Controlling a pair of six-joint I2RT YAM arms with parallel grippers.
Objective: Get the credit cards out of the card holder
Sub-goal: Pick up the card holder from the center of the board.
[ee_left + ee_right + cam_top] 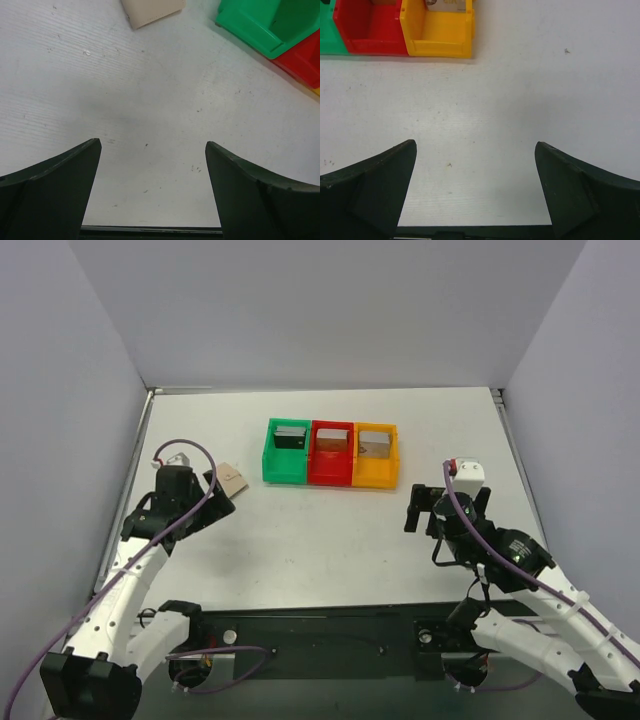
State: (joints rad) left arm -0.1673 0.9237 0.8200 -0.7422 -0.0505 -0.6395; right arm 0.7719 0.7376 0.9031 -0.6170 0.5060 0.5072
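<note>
Both arms hover well above the table, left gripper (152,145) and right gripper (476,144) spread apart, empty; the card holder (234,478), partly cut off, lies at 9 o'clock of the bins (330,472).

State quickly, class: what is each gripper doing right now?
Left gripper: open, holding nothing.
Right gripper: open, holding nothing.

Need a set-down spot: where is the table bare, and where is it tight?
Barest: the wide strip of table between the left pincer and right pincer, in front of the green bin, red bin and orange bin. Also free right of the orange bin. Tight: left of the green bin, where the card holder lies.
</note>
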